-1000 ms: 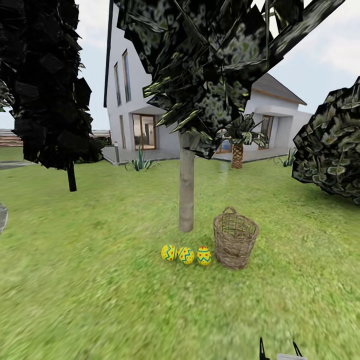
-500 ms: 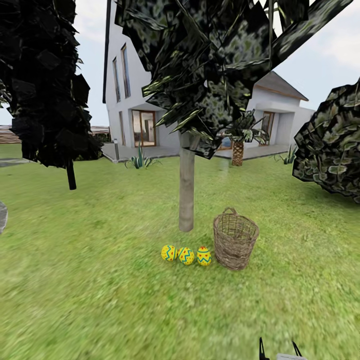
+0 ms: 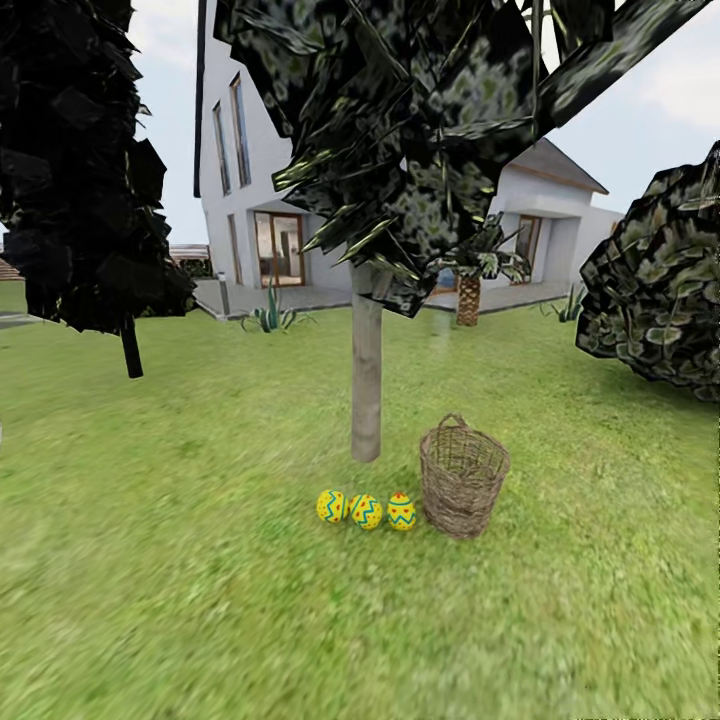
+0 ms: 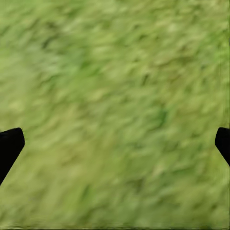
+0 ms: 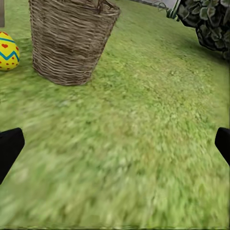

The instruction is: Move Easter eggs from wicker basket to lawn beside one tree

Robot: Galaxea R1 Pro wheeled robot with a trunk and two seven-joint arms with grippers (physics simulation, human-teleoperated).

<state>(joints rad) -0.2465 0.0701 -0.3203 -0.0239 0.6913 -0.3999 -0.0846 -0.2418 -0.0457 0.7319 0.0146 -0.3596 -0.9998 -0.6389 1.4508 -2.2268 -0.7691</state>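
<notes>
All three eggs (image 3: 366,510) sit in a row on the lawn (image 3: 200,600) just in front of the tree (image 3: 366,375) with the pale trunk, close to its base. The basket (image 3: 462,478) stands upright beside that tree too, just past the last egg in the row, almost touching it; can't tell whether anything's inside. Behind the tree there's a white house (image 3: 260,230). No writing or labels anywhere. The left gripper (image 4: 115,143) hangs over bare grass with fingers spread wide, holding nothing, and the right gripper (image 5: 115,143) is spread wide as well, pointed at bare grass in front of the basket.
</notes>
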